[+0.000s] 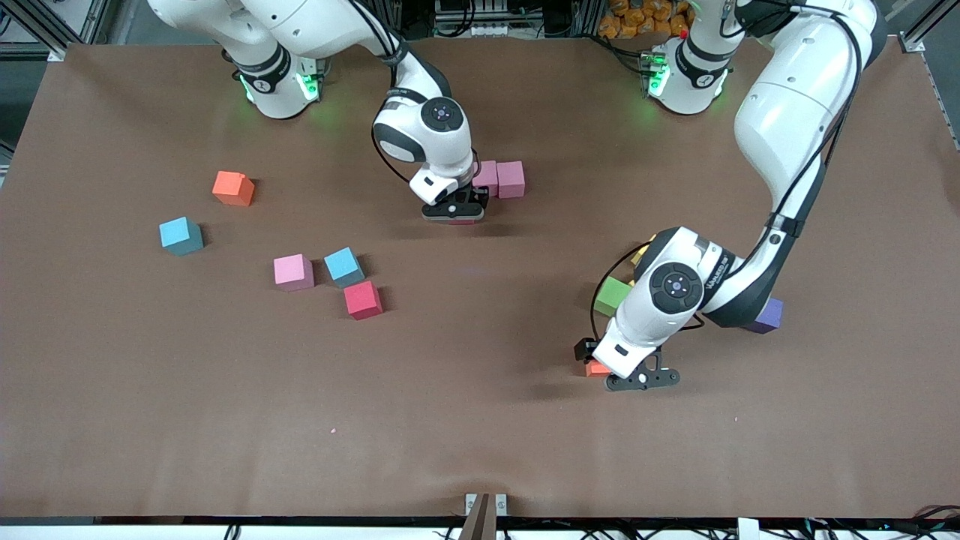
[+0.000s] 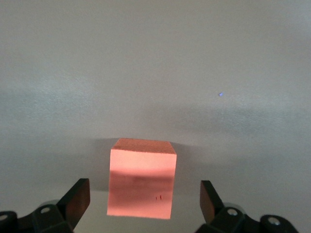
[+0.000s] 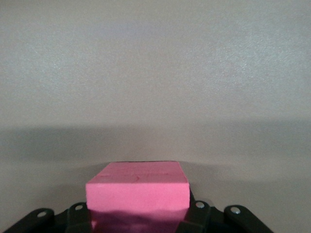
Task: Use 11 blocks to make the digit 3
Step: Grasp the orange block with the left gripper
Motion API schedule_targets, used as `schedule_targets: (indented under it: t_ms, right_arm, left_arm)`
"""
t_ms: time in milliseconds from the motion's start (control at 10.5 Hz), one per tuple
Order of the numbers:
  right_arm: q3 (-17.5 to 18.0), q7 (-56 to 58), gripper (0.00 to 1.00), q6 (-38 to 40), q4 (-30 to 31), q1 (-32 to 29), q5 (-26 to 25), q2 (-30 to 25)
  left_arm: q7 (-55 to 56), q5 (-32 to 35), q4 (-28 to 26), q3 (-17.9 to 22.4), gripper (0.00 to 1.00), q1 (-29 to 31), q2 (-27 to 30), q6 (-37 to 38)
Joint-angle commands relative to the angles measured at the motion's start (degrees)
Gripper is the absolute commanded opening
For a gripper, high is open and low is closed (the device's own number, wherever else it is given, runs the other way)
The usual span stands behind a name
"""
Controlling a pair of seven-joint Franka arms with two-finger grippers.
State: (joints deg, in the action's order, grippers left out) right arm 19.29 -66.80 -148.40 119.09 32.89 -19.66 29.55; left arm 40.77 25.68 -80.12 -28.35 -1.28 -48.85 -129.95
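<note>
A brown table [image 1: 480, 420] carries the scattered blocks, and the pair of pink blocks [image 1: 501, 178] lying side by side near the robot bases is taken as the landmark. The right gripper [image 1: 454, 211] is lowered just beside this pair, on the side nearer the front camera, and is clamped on a pink block [image 3: 137, 194] seen in the right wrist view. The left gripper [image 1: 643, 377] is raised, well apart from the pair toward the left arm's end and much nearer the camera; its fingers [image 2: 77, 200] are spread wide above a red-orange block [image 2: 142, 177], without contact. A green block [image 1: 613, 295] and a purple block [image 1: 766, 316] are partly hidden by that arm. Toward the right arm's end from the pair lie an orange block [image 1: 233, 187], a light blue block [image 1: 181, 235], a second light blue block [image 1: 344, 266], a pale pink block [image 1: 292, 271] and a red block [image 1: 363, 299].
</note>
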Motion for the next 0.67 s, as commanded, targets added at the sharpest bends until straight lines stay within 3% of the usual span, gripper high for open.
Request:
schedule_targets:
  t_ms: [0, 573]
  right_arm:
    - [0.1, -1.9, 0.48, -0.2, 0.2, 0.2, -1.6, -0.1]
    - [0.1, -1.7, 0.48, -0.2, 0.3, 0.0, -2.0, 0.2]
  left_arm:
    - [-1.1, -1.5, 1.6, 0.5, 1.0, -0.3, -1.8, -0.6]
    - [-1.5, -1.3, 1.5, 1.9, 1.0, -0.9, -3.8, -0.6]
